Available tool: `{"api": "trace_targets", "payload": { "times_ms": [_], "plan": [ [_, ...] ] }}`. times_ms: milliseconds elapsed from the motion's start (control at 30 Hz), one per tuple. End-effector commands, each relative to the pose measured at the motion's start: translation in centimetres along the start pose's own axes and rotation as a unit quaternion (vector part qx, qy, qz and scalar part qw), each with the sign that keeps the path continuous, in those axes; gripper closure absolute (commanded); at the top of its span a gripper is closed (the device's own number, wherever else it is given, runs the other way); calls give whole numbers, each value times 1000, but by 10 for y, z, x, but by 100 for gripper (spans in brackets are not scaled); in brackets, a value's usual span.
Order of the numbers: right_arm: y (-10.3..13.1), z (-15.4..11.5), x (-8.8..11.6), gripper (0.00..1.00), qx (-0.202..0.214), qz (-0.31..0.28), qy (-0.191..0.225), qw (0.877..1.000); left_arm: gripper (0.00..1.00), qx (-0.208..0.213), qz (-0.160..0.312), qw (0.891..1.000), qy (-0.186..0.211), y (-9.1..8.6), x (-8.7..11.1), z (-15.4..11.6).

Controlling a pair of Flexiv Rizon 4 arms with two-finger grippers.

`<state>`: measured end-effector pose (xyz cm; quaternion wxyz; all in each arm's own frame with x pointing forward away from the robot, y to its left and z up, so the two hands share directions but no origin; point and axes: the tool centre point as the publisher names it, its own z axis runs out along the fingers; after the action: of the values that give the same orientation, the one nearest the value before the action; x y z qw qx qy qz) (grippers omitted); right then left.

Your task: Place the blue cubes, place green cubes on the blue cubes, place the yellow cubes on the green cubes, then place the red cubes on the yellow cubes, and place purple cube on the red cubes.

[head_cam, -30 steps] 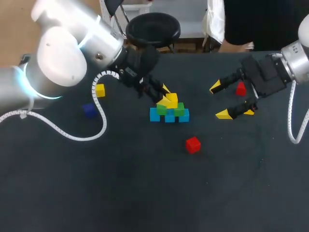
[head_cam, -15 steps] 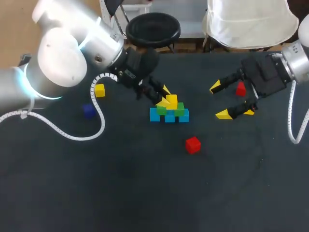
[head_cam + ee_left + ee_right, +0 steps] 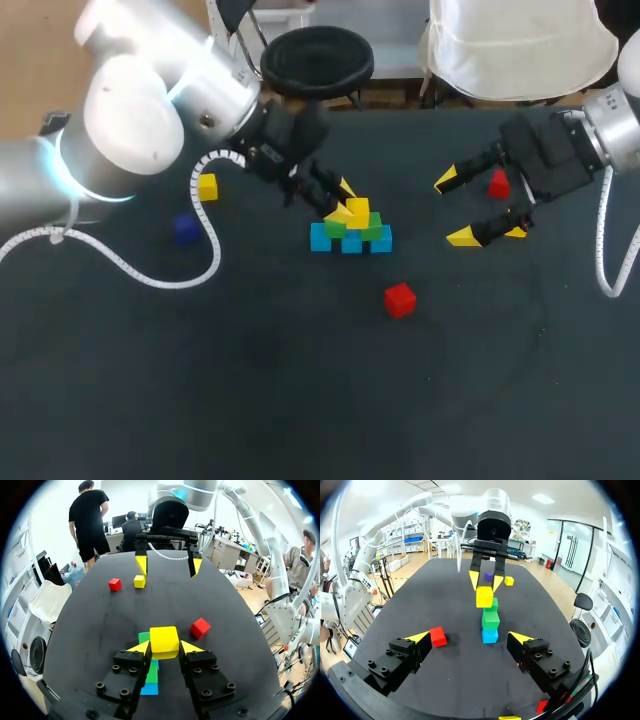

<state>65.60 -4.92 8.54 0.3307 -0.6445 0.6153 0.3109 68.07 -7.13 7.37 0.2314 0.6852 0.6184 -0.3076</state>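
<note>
Grips small yellow cube (image 3: 164, 640) in left jaws, centred over green cubes (image 3: 372, 229) for stacking (right jaws gaping, empty, aside).

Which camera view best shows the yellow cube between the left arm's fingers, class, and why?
The left wrist view: the yellow cube fills the middle, with the fingers against both its sides. The right wrist view shows it smaller, above the green cubes. The head view shows it small, partly hidden by the fingers.

Around our stack (image 3: 351, 238)
Left gripper (image 3: 345, 200), clamping a yellow cube (image 3: 358, 208), blocks its top; we could pass between it and the near red cube (image 3: 400, 299).
</note>
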Motion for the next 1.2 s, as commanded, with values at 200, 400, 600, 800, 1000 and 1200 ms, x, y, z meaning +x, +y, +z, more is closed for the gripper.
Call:
{"api": "trace_targets", "payload": {
  "times_ms": [200, 400, 600, 800, 1000, 1200],
  "plan": [
    [0, 0, 0, 0, 0, -1, -1, 1000, 100, -4, 1, 1000, -9, 4, 4, 1],
    [0, 0, 0, 0, 0, -1, -1, 1000, 100, -8, -1, 1000, -12, 6, 5, 2],
    [0, 0, 0, 0, 0, -1, -1, 1000, 100, -13, -1, 1000, -10, 4, 5, 4],
    [0, 0, 0, 0, 0, -1, -1, 1000, 100, -18, 1, 1000, -13, 4, 5, 4],
    [0, 0, 0, 0, 0, -1, -1, 1000, 100, -20, 2, 1000, -13, 7, 7, 3],
    [0, 0, 0, 0, 0, -1, -1, 1000, 100, -22, 6, 1000, -9, 11, 7, 3]
  ]
}}
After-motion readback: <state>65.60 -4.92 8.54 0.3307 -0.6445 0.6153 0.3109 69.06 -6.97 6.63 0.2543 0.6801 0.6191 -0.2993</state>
